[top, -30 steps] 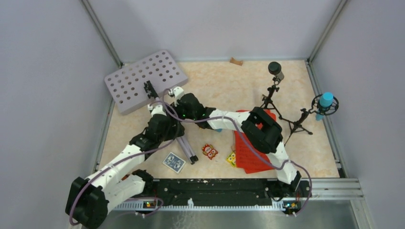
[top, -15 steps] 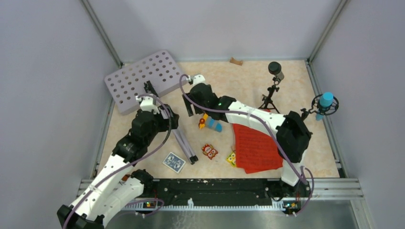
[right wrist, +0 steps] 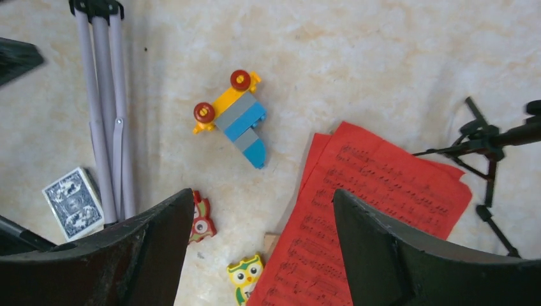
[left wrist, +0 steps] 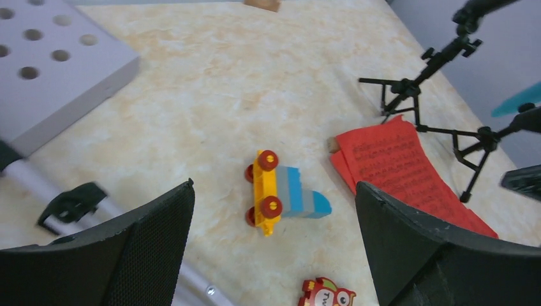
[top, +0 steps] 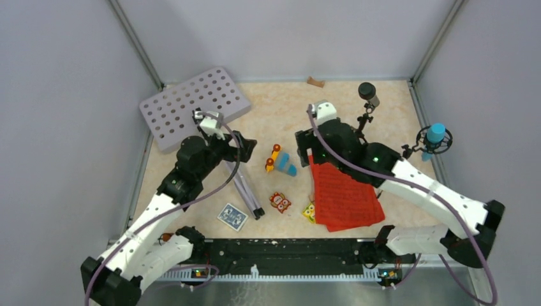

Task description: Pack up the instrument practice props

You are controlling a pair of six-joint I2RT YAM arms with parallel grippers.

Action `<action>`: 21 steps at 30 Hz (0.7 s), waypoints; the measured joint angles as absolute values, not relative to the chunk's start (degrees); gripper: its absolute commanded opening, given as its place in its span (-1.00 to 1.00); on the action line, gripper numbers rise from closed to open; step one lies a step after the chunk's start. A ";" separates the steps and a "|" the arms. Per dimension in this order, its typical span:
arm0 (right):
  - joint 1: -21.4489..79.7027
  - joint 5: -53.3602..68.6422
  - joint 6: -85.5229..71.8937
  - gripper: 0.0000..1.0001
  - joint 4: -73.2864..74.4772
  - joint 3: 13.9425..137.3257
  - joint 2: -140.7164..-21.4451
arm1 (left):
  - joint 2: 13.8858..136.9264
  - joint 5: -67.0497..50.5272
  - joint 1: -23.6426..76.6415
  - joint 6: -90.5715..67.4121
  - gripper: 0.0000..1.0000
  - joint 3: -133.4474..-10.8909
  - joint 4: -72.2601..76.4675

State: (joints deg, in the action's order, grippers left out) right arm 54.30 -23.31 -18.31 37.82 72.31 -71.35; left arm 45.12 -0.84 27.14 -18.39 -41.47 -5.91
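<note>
The grey hole-punched music stand (top: 191, 105) lies at the back left, its silver legs (top: 245, 191) folded toward the front. The red music sheets (top: 344, 197) lie front right. A dark microphone (top: 368, 92) stands on a black tripod (top: 360, 134). A blue microphone (top: 436, 134) stands on a second tripod (top: 405, 162). My left gripper (top: 247, 145) is open and empty beside the stand's post. In its wrist view (left wrist: 274, 188) it hovers over the floor. My right gripper (top: 305, 150) is open and empty at the sheets' far left corner, and hovers between the legs (right wrist: 105, 108) and the sheets (right wrist: 376, 204) in its wrist view (right wrist: 263, 191).
A yellow and blue toy car (top: 281, 160) lies between the grippers. Two owl blocks (top: 279, 202) (top: 309, 212) and a blue-patterned card deck (top: 232, 217) lie near the front. A small wooden block (top: 315, 81) sits by the back wall. Walls close in the back, left and right sides.
My right arm has swung right, from the stand's post to the sheets' corner. My left gripper has turned right, away from the post. The stand has not moved.
</note>
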 measured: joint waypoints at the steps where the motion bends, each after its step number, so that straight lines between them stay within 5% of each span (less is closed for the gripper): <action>1: 54.24 -23.73 -18.00 0.56 38.30 72.31 -69.14 | 46.85 -2.55 27.16 -18.24 0.97 -41.56 -3.97; 11: 39.03 -25.04 -13.15 0.52 40.97 71.79 -51.51 | 69.93 -11.11 34.89 -17.72 0.97 -46.63 12.21; 21: 20.84 -13.17 -10.11 0.49 43.27 74.41 -50.00 | 88.66 -13.52 43.31 -15.40 0.97 -54.13 27.51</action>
